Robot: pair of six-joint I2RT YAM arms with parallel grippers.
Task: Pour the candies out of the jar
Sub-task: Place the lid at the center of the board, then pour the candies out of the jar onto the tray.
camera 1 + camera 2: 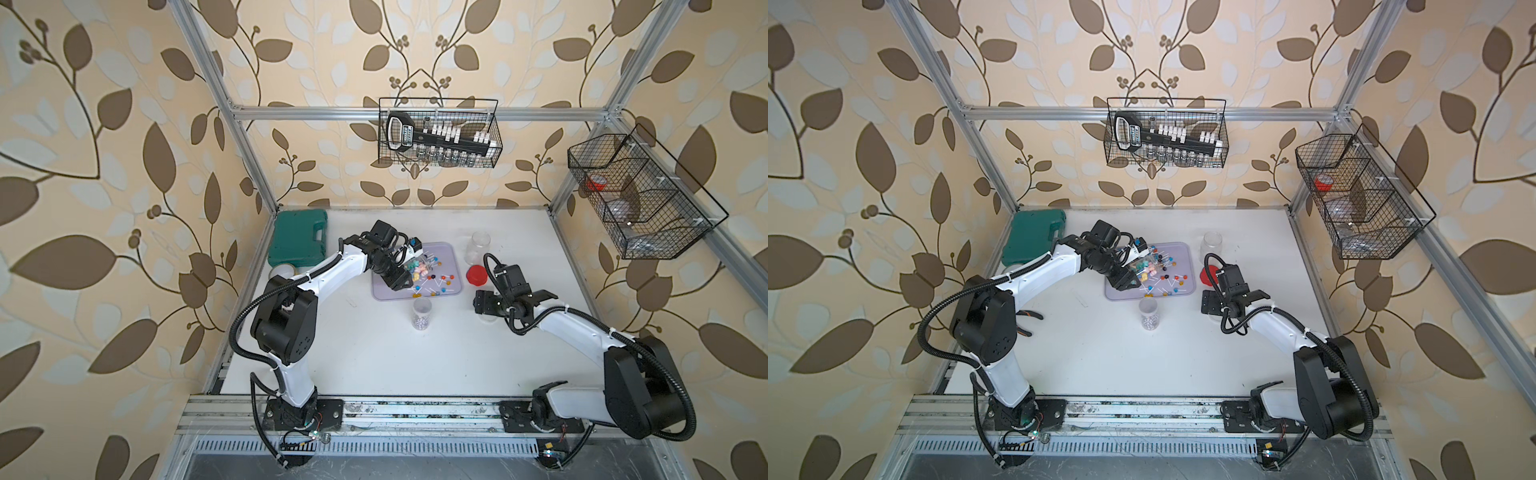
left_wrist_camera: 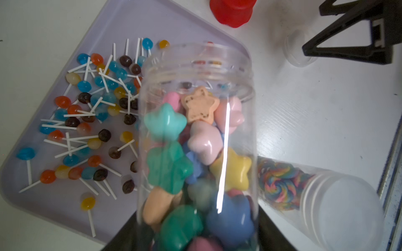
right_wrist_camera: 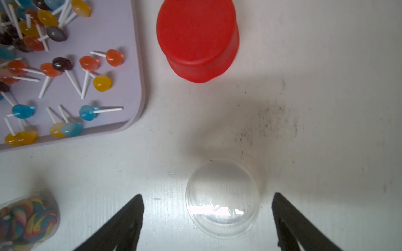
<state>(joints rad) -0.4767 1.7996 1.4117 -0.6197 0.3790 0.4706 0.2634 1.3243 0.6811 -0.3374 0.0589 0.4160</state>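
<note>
The left claw [image 1: 402, 269] is clamped on the clear jar [image 2: 195, 71]. Its black fingers [image 2: 126, 241] press the walls at the end nearest the wrist. From that grip the jar juts out over the lilac tray [image 2: 54, 208], held clear of it.

The jar's long axis runs away from the claw toward the red cap [image 2: 232, 10], with the open mouth at the far end. It is tipped off upright, but how steeply cannot be told. Inside, the star candies [image 2: 165, 121] are packed up to the neck, and an orange one lies nearest the mouth.

Below the jar and to one side of it, lollipops [image 2: 87, 121] lie scattered across the tray floor. On the claw's other side, just past the tray's rim, a swirl-candy jar [image 1: 422, 313] stands on the white table [image 3: 326, 108].

Beyond the red cap, well apart from the jar, the right claw [image 3: 206, 194] hangs with its jaws spread wide, gripping nothing. A clear lid [image 3: 221, 200] lies on the table between its fingertips, with a gap showing on each side.
</note>
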